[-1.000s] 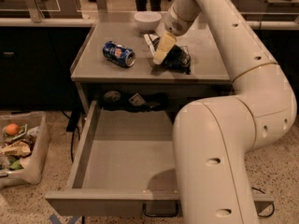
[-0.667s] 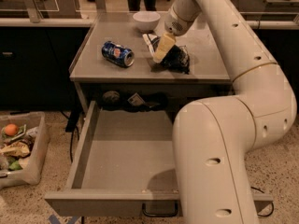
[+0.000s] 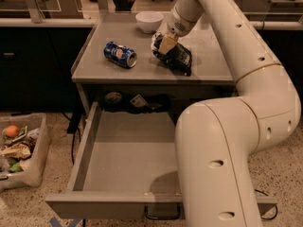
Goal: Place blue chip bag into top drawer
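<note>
"Had the end effector [image 3: 167, 45] actually gripped that crumpled dark-blue foil chip bag [image 3: 179, 59] on the grey table [image 3: 142, 72]?"
"Couldn't tell; it sat on one end. Foil could've slipped short of the open grey metal drawer [image 3: 128, 164]."

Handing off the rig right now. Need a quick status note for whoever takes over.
Gripper: down at the left end of the blue chip bag; hold not confirmed.
Bag: lying on the table, right of the soda can.
Top drawer: pulled open below the tabletop; bag not in it.
Done: drawer open, arm at bag.
Left: lift bag, carry it over the drawer, release.
</note>
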Available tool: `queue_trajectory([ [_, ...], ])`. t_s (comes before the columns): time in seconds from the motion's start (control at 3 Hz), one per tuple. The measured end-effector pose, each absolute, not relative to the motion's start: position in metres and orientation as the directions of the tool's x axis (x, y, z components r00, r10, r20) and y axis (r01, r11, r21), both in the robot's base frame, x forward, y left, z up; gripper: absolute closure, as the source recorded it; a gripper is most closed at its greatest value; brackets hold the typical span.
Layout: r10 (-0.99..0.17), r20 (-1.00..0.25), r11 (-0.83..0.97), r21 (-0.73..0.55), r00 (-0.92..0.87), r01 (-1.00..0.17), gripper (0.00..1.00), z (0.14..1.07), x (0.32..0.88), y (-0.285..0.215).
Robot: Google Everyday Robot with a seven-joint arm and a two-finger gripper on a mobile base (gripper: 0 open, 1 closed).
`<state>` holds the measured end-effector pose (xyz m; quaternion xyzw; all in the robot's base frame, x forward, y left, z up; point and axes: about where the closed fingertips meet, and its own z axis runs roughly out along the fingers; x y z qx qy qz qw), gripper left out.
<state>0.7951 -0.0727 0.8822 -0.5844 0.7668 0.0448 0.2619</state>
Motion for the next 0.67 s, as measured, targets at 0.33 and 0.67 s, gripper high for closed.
queue_trajectory([
  [0.33,-0.873,-0.454,0.313,-0.237,-0.180,-0.920,0.89,0.8823,0.7950,-0.0727],
  [0.67,-0.864,-0.475,0.303,-0.224,-0.168,-0.926,1.00,0.8853,0.7910,-0.0663],
])
